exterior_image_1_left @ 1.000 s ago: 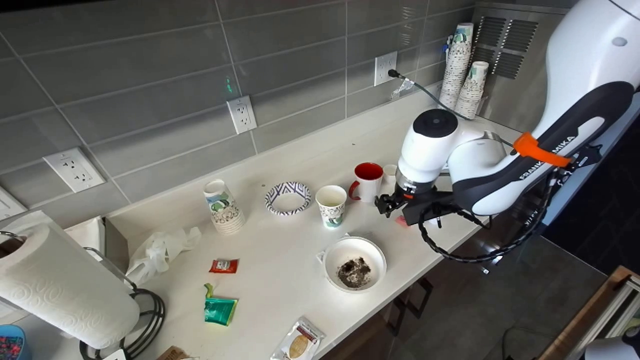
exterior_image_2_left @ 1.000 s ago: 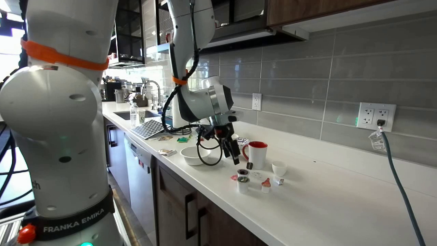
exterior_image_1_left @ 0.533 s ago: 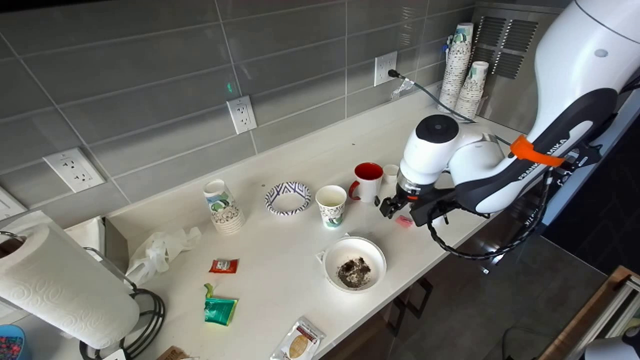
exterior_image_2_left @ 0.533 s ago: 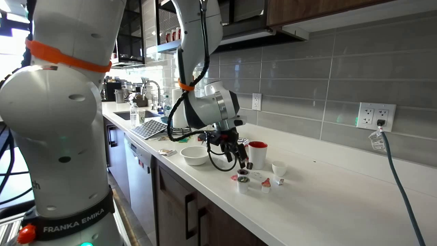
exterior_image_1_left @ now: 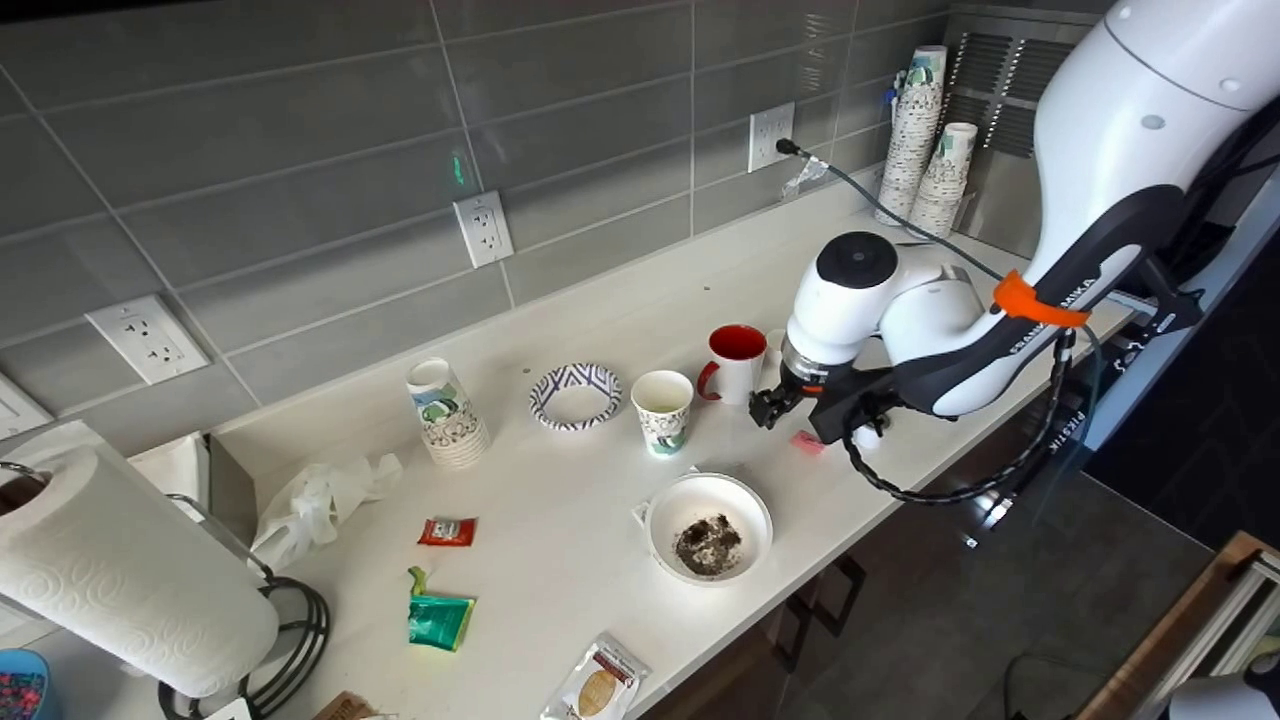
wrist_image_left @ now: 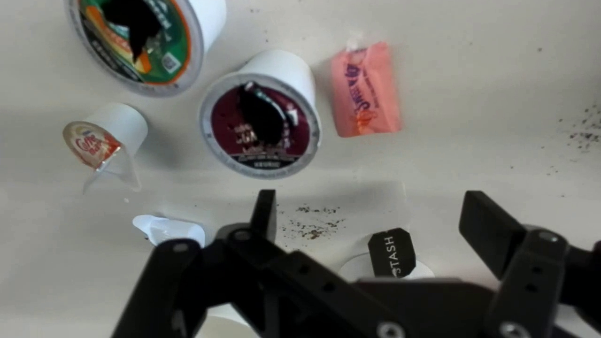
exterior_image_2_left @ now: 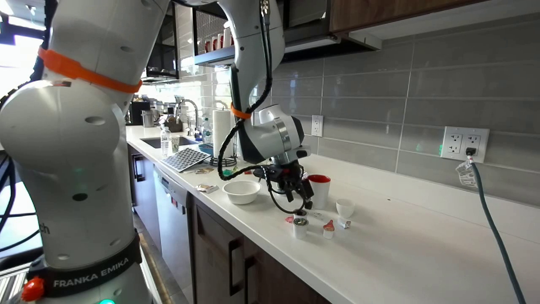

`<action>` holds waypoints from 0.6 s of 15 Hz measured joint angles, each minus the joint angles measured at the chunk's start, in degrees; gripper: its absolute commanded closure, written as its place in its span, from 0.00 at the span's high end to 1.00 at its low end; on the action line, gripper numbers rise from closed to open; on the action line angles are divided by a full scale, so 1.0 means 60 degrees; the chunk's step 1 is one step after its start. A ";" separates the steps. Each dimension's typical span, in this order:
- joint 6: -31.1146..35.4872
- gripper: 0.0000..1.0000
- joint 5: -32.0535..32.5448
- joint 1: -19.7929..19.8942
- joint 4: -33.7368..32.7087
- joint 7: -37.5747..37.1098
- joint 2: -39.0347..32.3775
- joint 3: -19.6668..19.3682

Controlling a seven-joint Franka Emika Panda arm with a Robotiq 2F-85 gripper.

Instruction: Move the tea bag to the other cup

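Both fingers (wrist_image_left: pixel 490 230) clear of the tag (wrist_image_left: pixel 392 252)

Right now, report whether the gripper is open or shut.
The gripper is open: in the wrist view its fingers stand wide apart, the black STASH tag showing between them, touching neither.

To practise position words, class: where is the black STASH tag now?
In the wrist view, the STASH tag shows low and right of centre, below the pink packet, framed by the open end effector.

In an exterior view, a bright window (exterior_image_2_left: pixel 14 58) glared at ten o'clock, a wooden cupboard (exterior_image_2_left: pixel 379 17) hung at one, and a grey-tiled wall (exterior_image_2_left: pixel 447 52) stood at two.
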State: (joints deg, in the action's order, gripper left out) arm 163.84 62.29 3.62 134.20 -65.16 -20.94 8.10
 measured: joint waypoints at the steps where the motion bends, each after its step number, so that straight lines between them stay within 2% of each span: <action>1: 0.0005 1.00 0.0050 0.0000 -0.0093 0.0000 -0.0104 -0.0006; 9: 0.0007 1.00 0.0400 -0.0002 -0.0804 0.0000 -0.0747 -0.0115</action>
State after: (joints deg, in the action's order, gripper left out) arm 163.89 64.69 3.61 129.38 -65.16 -25.43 7.42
